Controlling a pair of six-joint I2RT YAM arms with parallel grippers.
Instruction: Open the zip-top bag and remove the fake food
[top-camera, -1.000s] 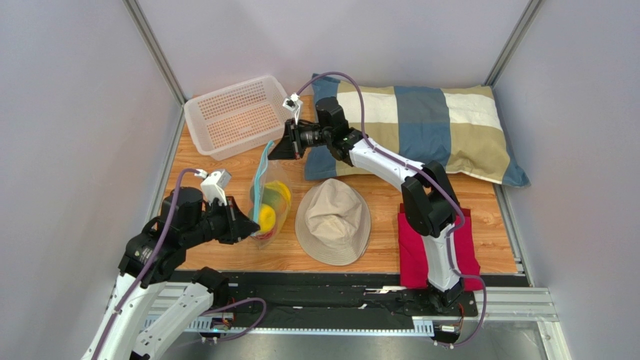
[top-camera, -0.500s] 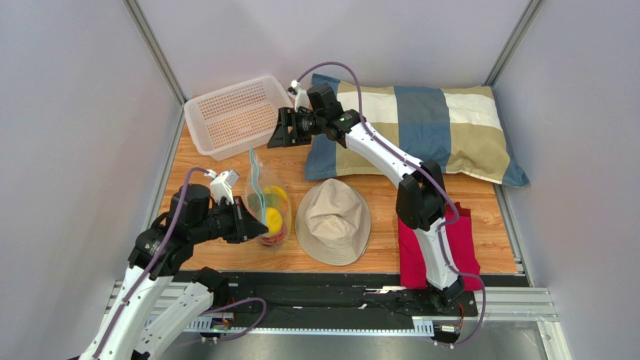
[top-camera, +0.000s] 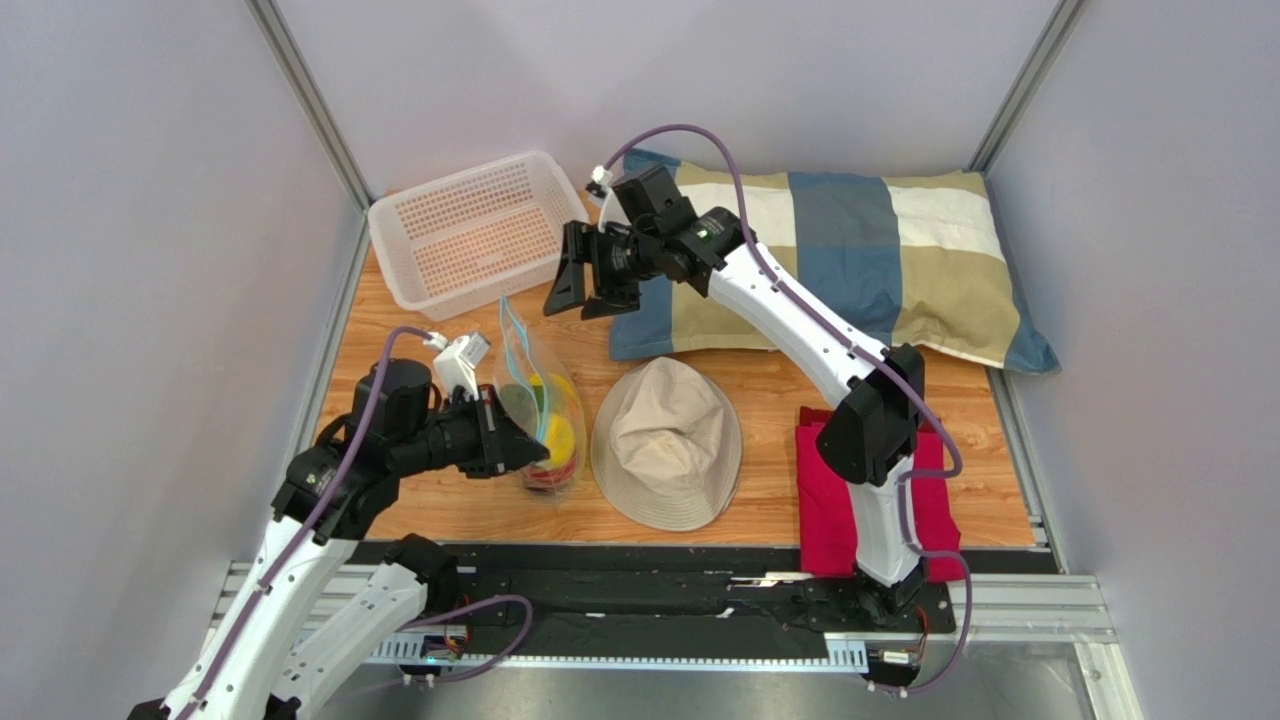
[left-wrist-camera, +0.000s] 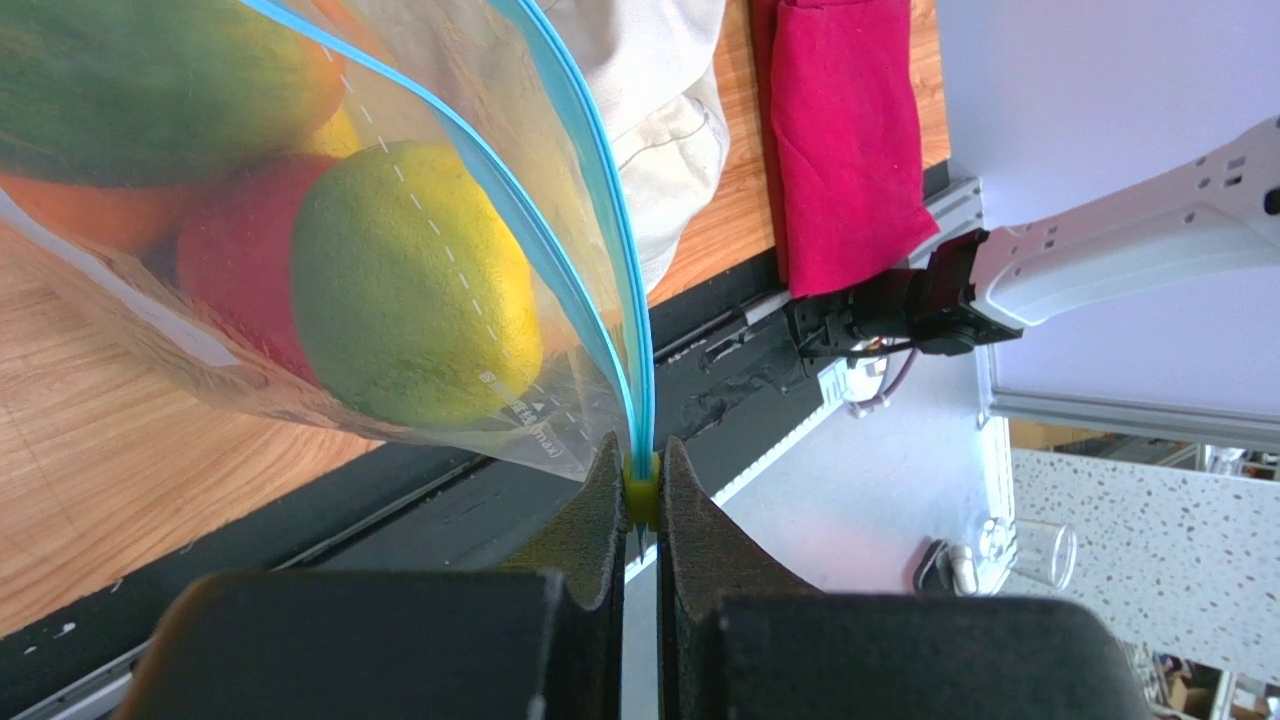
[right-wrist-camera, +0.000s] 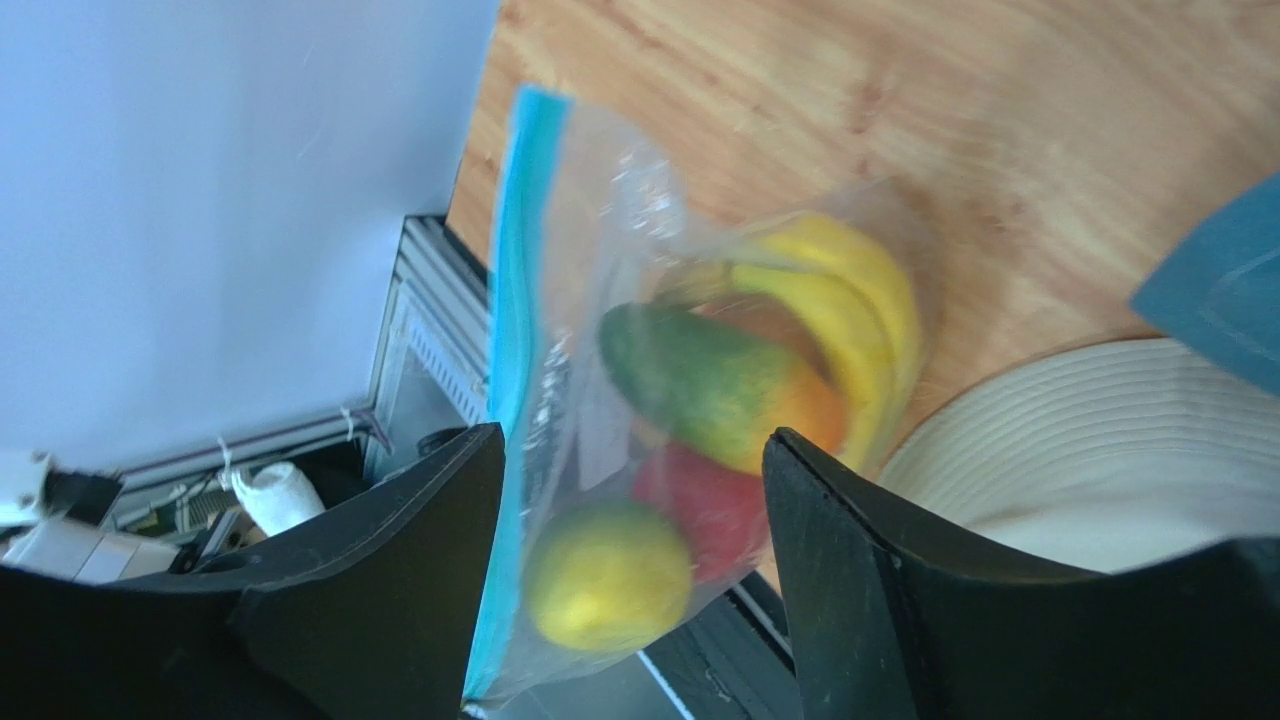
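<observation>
Pinching the zip-top bag (top-camera: 535, 393) by its zip edge beside the hat (top-camera: 666, 443), the left gripper (left-wrist-camera: 642, 468) clamps alone, the right gripper (top-camera: 586, 279) hovering spread and empty above, so the heavy fake food (top-camera: 559, 431) could drag it free.

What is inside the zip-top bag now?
The zip-top bag holds bananas, a green-orange mango, a red fruit and a yellow-green round fruit. Anything behind these is covered.

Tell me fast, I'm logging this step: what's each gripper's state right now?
Left gripper: shut on the zip-top bag, at its blue strip.
Right gripper: open, holding nothing.
</observation>
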